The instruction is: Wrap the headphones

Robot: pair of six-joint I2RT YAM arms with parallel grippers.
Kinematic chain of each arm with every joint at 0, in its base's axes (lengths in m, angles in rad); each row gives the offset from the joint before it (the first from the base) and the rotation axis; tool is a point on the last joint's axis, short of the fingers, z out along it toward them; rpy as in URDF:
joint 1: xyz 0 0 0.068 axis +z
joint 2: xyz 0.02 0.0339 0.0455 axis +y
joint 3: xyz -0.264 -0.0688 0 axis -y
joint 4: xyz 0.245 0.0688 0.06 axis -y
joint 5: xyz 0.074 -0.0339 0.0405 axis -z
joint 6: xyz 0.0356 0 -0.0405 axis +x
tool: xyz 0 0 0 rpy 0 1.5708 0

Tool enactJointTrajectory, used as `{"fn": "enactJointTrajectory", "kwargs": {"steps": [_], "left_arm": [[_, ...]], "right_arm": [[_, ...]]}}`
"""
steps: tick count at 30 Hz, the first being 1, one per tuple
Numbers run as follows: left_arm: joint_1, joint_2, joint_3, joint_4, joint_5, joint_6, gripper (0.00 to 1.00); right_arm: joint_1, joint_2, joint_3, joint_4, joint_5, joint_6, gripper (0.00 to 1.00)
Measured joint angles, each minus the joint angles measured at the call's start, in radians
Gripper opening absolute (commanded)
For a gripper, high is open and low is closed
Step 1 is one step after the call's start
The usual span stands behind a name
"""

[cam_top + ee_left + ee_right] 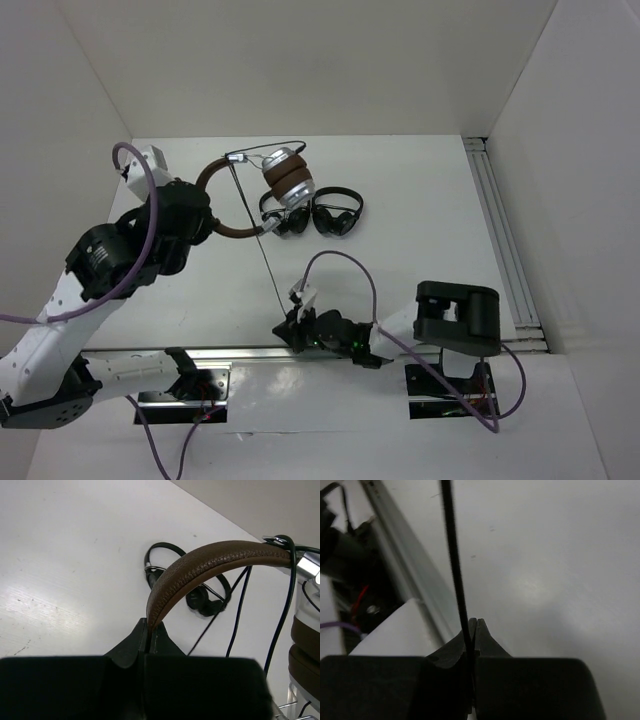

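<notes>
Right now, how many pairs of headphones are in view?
3. The large headphones with brown leather headband and silver-and-brown earcups are held by the headband in the left claw. Two small all-black headphones lie side by side on the white table, beside those earcups: left one, right one.

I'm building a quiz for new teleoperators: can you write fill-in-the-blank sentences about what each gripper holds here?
The left gripper is shut on the ____ headband of the headphones.
The right gripper pinches the thin black ____.
____ smaller black headphones lie on the table.
Missing words: brown; cable; two.
</notes>
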Motion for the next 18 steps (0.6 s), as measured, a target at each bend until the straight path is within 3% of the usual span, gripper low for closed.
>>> {"fn": "enactJointTrajectory", "kwargs": {"steps": [6,12,18], "left_arm": [[0.195,0.039,-0.105,0.071,0.082,0.062,0.00],[0.419,0.039,-0.248,0.156,0.237,0.194,0.00],[0.464,0.039,-0.349,0.236,0.304,0.308,0.00]], "right_arm": [[0.260,-0.187,0.029,-0.204,0.239,-0.050,0.00],[0.413,-0.343,0.112,-0.480,0.507,-0.069,0.00],[0.487,-0.381,0.274,-0.775,0.669,-0.095,0.00]]}}
